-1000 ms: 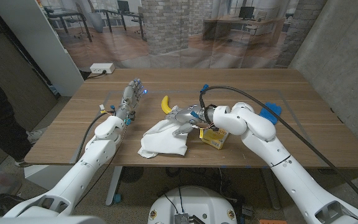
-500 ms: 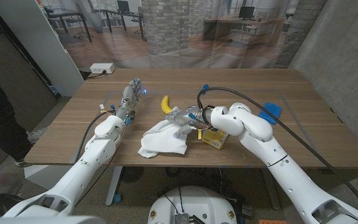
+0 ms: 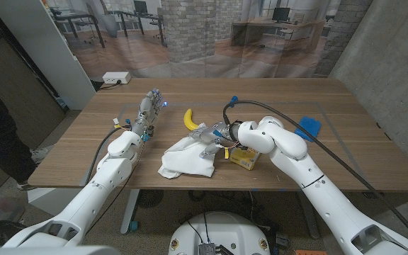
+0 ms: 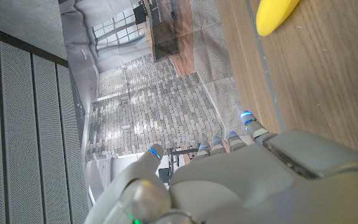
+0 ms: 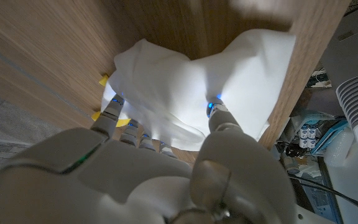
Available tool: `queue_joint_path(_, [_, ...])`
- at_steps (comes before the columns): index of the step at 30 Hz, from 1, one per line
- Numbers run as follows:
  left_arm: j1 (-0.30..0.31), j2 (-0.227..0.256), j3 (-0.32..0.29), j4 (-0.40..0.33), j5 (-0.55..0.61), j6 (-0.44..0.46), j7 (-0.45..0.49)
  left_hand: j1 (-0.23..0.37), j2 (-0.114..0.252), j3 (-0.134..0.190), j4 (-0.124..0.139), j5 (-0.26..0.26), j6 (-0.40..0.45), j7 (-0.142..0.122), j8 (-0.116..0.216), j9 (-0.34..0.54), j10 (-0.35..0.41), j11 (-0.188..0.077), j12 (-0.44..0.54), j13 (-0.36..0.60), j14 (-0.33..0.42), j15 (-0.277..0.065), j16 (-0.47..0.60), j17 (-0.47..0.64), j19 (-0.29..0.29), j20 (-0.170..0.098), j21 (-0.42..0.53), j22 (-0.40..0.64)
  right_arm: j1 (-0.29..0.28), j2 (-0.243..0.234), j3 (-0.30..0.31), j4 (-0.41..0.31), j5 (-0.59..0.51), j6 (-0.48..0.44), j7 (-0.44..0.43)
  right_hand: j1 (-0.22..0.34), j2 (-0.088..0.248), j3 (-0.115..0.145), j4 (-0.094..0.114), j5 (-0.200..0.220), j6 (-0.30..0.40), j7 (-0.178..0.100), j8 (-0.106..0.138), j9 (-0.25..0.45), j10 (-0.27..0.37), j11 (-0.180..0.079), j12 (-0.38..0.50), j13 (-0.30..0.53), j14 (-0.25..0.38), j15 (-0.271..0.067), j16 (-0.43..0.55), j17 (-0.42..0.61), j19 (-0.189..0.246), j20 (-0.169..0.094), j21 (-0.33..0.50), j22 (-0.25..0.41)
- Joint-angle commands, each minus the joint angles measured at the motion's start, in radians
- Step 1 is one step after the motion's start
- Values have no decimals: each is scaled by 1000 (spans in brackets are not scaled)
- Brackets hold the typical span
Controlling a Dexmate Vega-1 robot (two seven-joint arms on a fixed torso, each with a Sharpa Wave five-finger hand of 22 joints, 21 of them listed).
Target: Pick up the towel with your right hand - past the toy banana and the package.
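Observation:
The white towel lies crumpled near the table's front edge. My right hand is over its far right part, fingers spread. In the right wrist view the fingertips and the thumb touch the towel with cloth between them, not closed on it. The yellow toy banana lies just beyond the towel, and its tip shows in the left wrist view. The yellow package sits under my right forearm. My left hand stands at the far left with fingers straight and holds nothing.
A blue object lies to the right of my right arm. A white box with a cable sits at the table's back left corner. The towel's near edge reaches close to the table's front edge.
My right hand and forearm have crept slightly left, further onto the towel. The left arm, banana and package have not moved.

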Motion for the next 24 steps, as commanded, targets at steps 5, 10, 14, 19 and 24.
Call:
queue_joint_path(5, [-1,-3,-2,3,1,-1,1,6,123,6,0,5,-153,-6,-1,2,-163,3,3,3,-192,5,2,4,-150,8,-3,3,15,-3,-12,21,-17,12,10,50,12,8,0,1,-33,-111,19,3,-15,-12,15,5,14,1,11,5,43,-7,16,2])
queue_joint_path(10, [0,-2,-3,2,1,-3,1,5,123,6,0,5,-153,-6,-1,2,-163,0,3,3,-193,5,2,4,-149,9,-3,3,18,-6,-27,16,-51,14,14,74,15,14,-7,2,-33,-124,21,3,-18,-20,15,5,17,-3,10,5,58,-16,19,2])
queue_joint_path(14, [1,-2,-4,2,-2,-2,0,5,123,6,0,5,-153,-7,0,2,-162,3,3,3,-192,5,2,4,-149,11,-4,3,13,-10,-49,3,-123,8,5,111,16,24,-16,4,-40,-126,22,3,-29,-22,13,4,19,-6,9,5,80,-5,23,2])
queue_joint_path(19, [0,-3,-5,5,-1,-4,-1,5,123,6,0,5,-152,-7,0,2,-162,5,3,3,-191,6,3,4,-149,12,-4,3,2,-13,-65,-8,-193,9,-11,201,17,45,-22,7,-55,-126,24,5,-42,-32,16,4,31,-19,9,5,137,3,32,3])
queue_joint_path(24, [-1,-4,-5,8,-2,-6,-3,5,122,6,0,4,-152,-7,1,3,-163,4,3,3,-191,6,3,4,-149,12,-5,3,-31,-25,-52,-18,-236,15,-125,410,-6,54,-15,4,14,-127,56,12,39,-79,45,4,150,-73,29,9,303,-19,55,6])
